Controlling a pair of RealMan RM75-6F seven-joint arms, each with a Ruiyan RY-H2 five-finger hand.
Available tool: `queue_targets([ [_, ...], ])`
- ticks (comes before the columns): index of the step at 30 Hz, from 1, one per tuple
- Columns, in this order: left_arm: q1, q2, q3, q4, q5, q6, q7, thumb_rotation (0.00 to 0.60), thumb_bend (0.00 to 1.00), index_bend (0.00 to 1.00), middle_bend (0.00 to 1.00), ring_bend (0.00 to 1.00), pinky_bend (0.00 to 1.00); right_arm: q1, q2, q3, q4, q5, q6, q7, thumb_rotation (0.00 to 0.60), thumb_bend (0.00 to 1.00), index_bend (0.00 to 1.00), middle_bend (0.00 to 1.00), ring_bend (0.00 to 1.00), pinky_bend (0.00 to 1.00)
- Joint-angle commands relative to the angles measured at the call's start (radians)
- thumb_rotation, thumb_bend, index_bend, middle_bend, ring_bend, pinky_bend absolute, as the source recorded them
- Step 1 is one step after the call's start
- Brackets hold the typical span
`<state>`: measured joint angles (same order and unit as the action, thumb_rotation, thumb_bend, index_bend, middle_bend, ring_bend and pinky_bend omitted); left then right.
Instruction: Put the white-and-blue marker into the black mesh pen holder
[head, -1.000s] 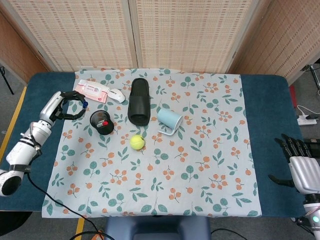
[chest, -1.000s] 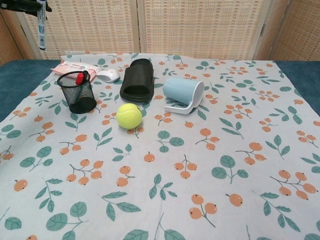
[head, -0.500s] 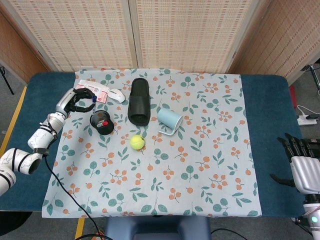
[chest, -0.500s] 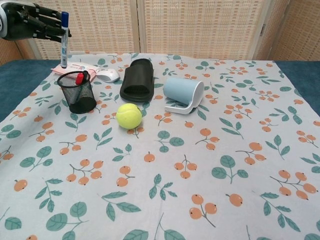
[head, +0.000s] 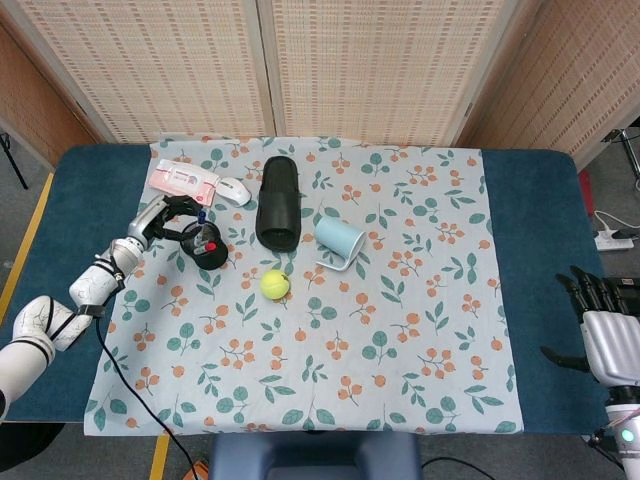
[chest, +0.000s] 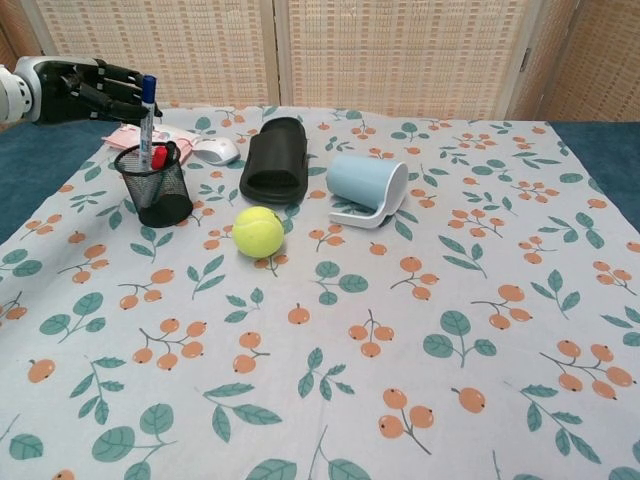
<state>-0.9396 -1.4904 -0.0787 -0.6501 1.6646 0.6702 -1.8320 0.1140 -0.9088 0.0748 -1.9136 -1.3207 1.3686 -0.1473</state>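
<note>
The black mesh pen holder (chest: 153, 186) stands at the left of the floral cloth, also seen in the head view as the pen holder (head: 205, 246), with a red-capped item (chest: 158, 157) inside. My left hand (chest: 85, 88) holds the white-and-blue marker (chest: 147, 128) upright just behind and above the holder. The marker's blue cap points up and its lower end dips inside the holder's rim. In the head view the left hand (head: 170, 215) sits just left of the holder. My right hand (head: 605, 335) rests at the table's right edge, fingers apart and holding nothing.
A yellow tennis ball (chest: 259, 231) lies right of the holder. Behind it lie a black slipper (chest: 275, 159), a white mouse (chest: 216, 150) and a pink wipes pack (head: 181, 179). A light blue cup (chest: 366, 189) lies on its side mid-cloth.
My left hand carried the marker rightward and downward from the far left to the holder; the marker's lower end now sits inside the rim. The right hand stayed put.
</note>
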Motion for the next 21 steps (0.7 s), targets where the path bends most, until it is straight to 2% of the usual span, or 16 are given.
queue_targets([
  [1, -0.009, -0.015, 0.020, 0.017, -0.003, 0.012, -0.011, 0.600, 0.36, 0.60, 0.56, 0.19, 0.22, 0.000, 0.001, -0.001, 0.000, -0.002, -0.001, 0.002, 0.600, 0.00, 0.11, 0.00, 0.00, 0.00],
  [5, -0.019, -0.022, 0.057, 0.024, 0.006, 0.022, -0.031, 0.600, 0.36, 0.55, 0.50, 0.14, 0.21, 0.002, 0.002, -0.002, 0.001, -0.002, -0.007, 0.007, 0.600, 0.00, 0.11, 0.00, 0.00, 0.00],
  [8, -0.027, -0.022, 0.096, 0.037, 0.030, 0.043, -0.064, 0.600, 0.38, 0.45, 0.31, 0.05, 0.15, 0.005, 0.004, -0.003, 0.001, 0.000, -0.019, 0.014, 0.600, 0.00, 0.11, 0.00, 0.00, 0.00],
  [9, -0.030, -0.022, 0.107, 0.044, 0.035, 0.054, -0.078, 0.600, 0.39, 0.37, 0.22, 0.02, 0.12, 0.006, 0.005, -0.003, 0.002, 0.001, -0.022, 0.014, 0.600, 0.00, 0.11, 0.00, 0.00, 0.00],
  [11, -0.036, -0.020, 0.122, 0.057, 0.044, 0.070, -0.087, 0.600, 0.39, 0.24, 0.10, 0.00, 0.08, 0.007, 0.006, -0.004, 0.002, 0.003, -0.025, 0.014, 0.600, 0.00, 0.11, 0.00, 0.00, 0.00],
  [13, -0.043, -0.020, 0.129, 0.075, 0.041, 0.081, -0.079, 0.600, 0.39, 0.14, 0.02, 0.00, 0.06, 0.008, 0.006, -0.003, 0.002, 0.004, -0.027, 0.017, 0.600, 0.00, 0.11, 0.00, 0.00, 0.00],
  [17, -0.046, 0.001, 0.099, 0.072, 0.000, 0.115, -0.014, 0.600, 0.39, 0.09, 0.00, 0.00, 0.04, 0.007, 0.008, -0.004, 0.003, -0.004, -0.024, 0.024, 0.600, 0.00, 0.11, 0.00, 0.00, 0.00],
  [19, -0.036, 0.042, 0.069, 0.028, -0.023, 0.176, 0.097, 0.600, 0.39, 0.09, 0.00, 0.00, 0.03, 0.007, 0.008, -0.005, 0.004, -0.010, -0.025, 0.030, 0.600, 0.00, 0.11, 0.00, 0.00, 0.00],
  [21, -0.013, 0.092, 0.029, -0.040, -0.055, 0.247, 0.294, 0.600, 0.40, 0.11, 0.01, 0.00, 0.04, 0.008, 0.010, -0.007, 0.004, -0.016, -0.029, 0.039, 0.600, 0.00, 0.11, 0.00, 0.00, 0.00],
])
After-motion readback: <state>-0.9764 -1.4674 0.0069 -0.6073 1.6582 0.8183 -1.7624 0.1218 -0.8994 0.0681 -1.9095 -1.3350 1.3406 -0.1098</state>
